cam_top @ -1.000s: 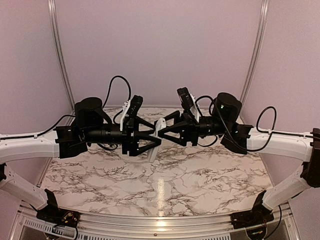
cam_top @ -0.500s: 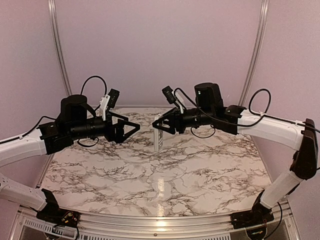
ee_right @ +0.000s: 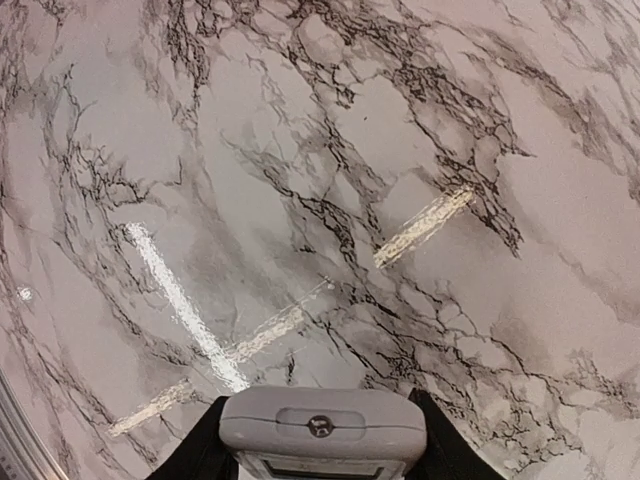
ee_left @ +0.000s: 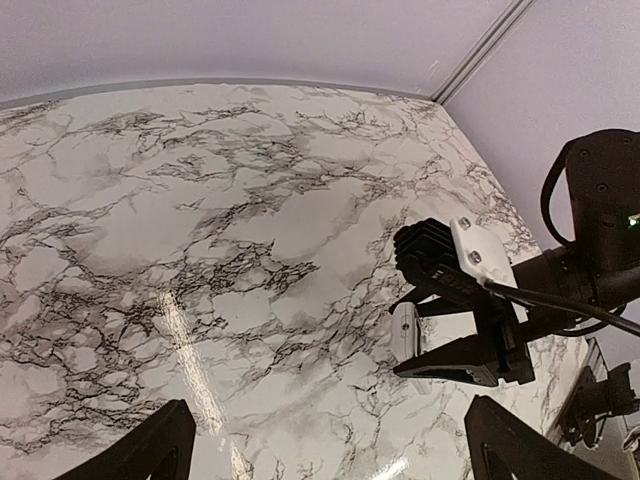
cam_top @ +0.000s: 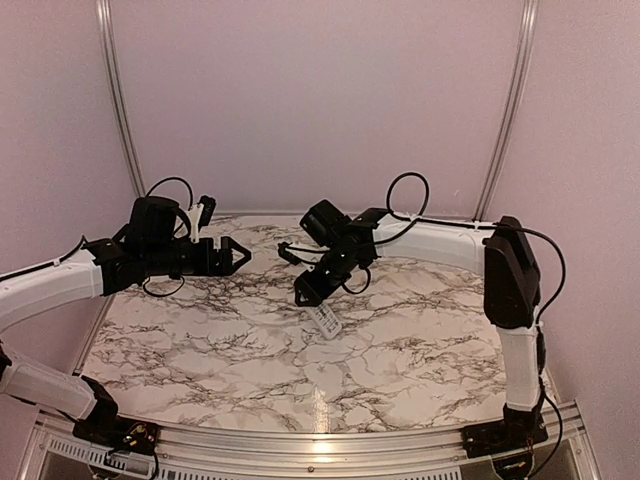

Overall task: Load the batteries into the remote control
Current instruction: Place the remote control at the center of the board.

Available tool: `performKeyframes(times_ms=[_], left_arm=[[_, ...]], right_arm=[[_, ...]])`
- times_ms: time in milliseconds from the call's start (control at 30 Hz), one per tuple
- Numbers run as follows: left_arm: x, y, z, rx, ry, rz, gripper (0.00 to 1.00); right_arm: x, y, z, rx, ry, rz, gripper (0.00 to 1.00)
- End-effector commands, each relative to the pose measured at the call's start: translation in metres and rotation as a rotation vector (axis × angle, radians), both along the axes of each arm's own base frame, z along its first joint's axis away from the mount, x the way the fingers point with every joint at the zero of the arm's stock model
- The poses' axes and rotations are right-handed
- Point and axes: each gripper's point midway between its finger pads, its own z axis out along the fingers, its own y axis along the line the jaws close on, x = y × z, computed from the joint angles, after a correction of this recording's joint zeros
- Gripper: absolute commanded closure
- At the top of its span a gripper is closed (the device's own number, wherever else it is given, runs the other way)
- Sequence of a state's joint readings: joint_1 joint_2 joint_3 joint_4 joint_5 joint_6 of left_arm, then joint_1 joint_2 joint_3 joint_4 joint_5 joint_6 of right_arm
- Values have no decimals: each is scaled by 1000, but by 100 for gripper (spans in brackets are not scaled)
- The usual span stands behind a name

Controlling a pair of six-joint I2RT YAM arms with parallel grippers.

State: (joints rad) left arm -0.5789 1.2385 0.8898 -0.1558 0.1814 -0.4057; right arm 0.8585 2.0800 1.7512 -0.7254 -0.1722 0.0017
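Note:
The white remote control [cam_top: 326, 320] is held by one end in my right gripper [cam_top: 312, 295], low over the marble table [cam_top: 400, 350], its free end pointing toward the near edge. In the right wrist view its grey-white end cap [ee_right: 322, 428] sits between the two black fingers [ee_right: 205, 440], which are shut on it. The left wrist view shows the remote [ee_left: 404, 335] edge-on in the right gripper [ee_left: 470, 345]. My left gripper [cam_top: 240, 254] is open and empty, well left of the remote, and in its own view [ee_left: 328, 425] the fingertips are wide apart. No batteries are in view.
The marble table runs to purple walls at the back and sides, with metal posts [cam_top: 118, 110] in the corners. The right arm [cam_top: 510, 270] reaches in from the right edge.
Both grippers were together at the remote. The left gripper let go and drew back to the left. The right gripper carried the remote down and toward the table's middle.

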Motion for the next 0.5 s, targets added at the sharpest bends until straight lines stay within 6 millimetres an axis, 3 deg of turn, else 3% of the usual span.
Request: performKeyframes(times_ms=[0,233,467], left_arm=[[-1,11,-28,51,65,31,1],[-5,12,-38,56,67,18,1],[-4,20,-50,91,87,50,1]], right_arm=[[15,-3,-16,-133,-21,8,88],[23,7,-55,-198,30,27,86],[30,15,-77,-216,49,24,82]])
